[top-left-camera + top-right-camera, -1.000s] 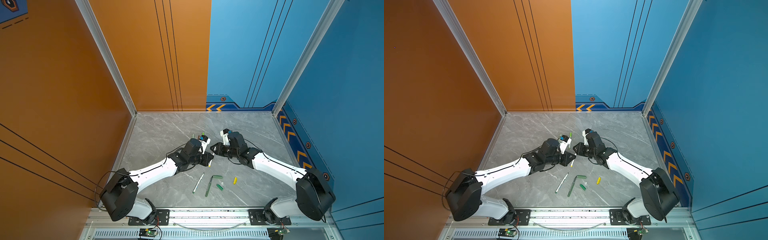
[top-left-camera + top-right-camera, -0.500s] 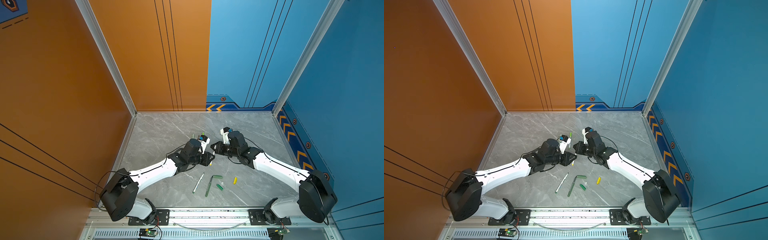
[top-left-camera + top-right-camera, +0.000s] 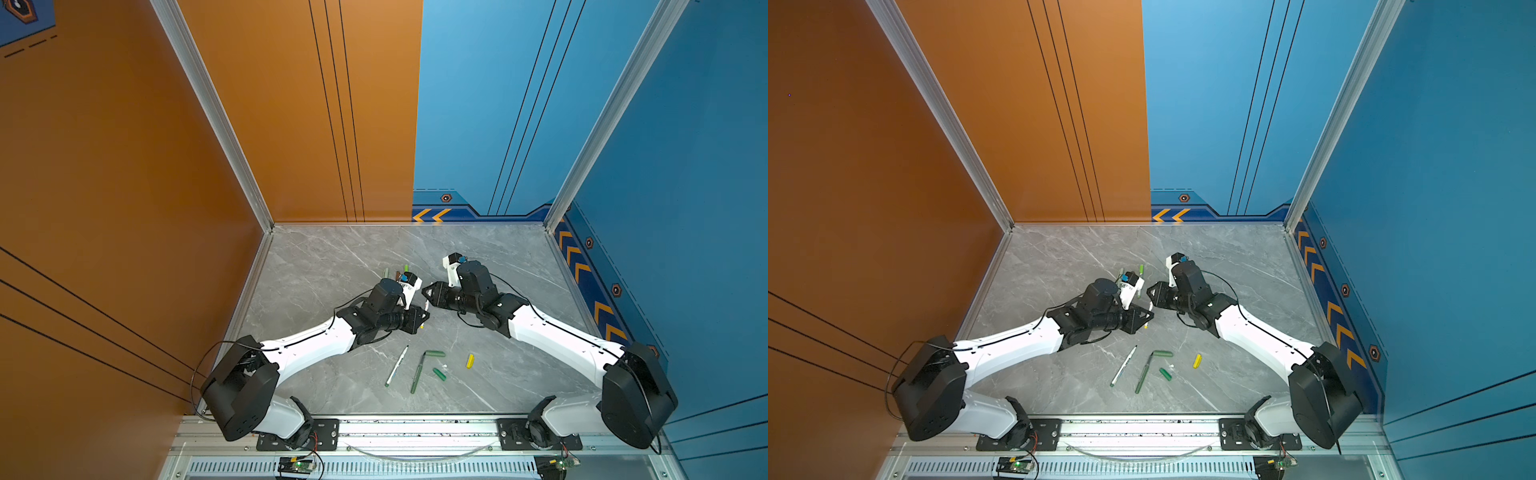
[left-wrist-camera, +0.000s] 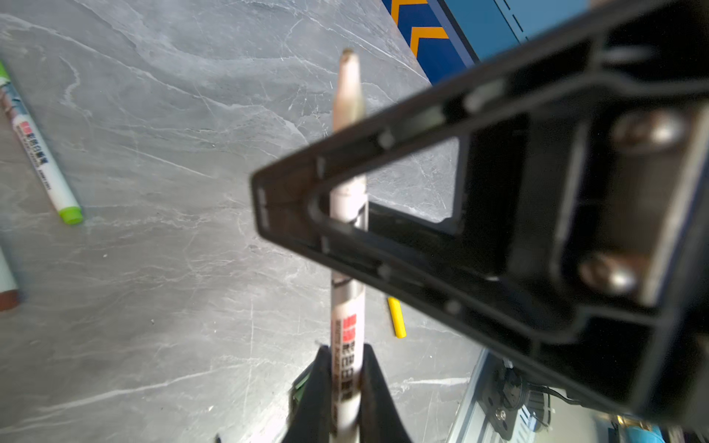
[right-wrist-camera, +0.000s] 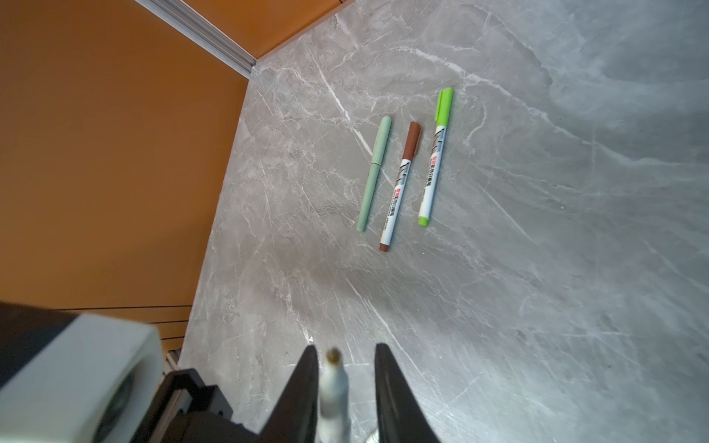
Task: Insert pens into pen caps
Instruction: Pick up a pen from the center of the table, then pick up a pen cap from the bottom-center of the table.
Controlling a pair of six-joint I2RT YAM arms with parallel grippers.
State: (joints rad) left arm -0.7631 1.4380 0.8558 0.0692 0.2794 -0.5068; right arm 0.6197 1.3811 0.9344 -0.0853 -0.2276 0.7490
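My left gripper (image 4: 347,353) is shut on a white-barrelled pen (image 4: 347,330) with red print. Its bare tip (image 4: 347,57) points away from the wrist. The pen passes through my right gripper (image 5: 347,349), whose jaws stand apart, with the tip (image 5: 333,356) close to one finger and a gap to the other. In both top views the two grippers (image 3: 422,318) (image 3: 428,291) meet nose to nose at mid-table. A yellow cap (image 3: 469,360), two dark green caps (image 3: 434,353) (image 3: 439,374), a dark green pen (image 3: 417,374) and a white pen (image 3: 397,366) lie near the front.
Three capped pens lie side by side behind the left gripper: sage-green (image 5: 374,174), brown-capped (image 5: 401,186) and light-green-capped (image 5: 433,157). The orange wall (image 3: 166,166) bounds the left side, the blue wall (image 3: 665,187) the right, and the rail (image 3: 415,428) runs along the front.
The right gripper's jaws have parted around the pen's tip. Both arms have stayed nearly where they were, and the loose pens and caps have not moved.
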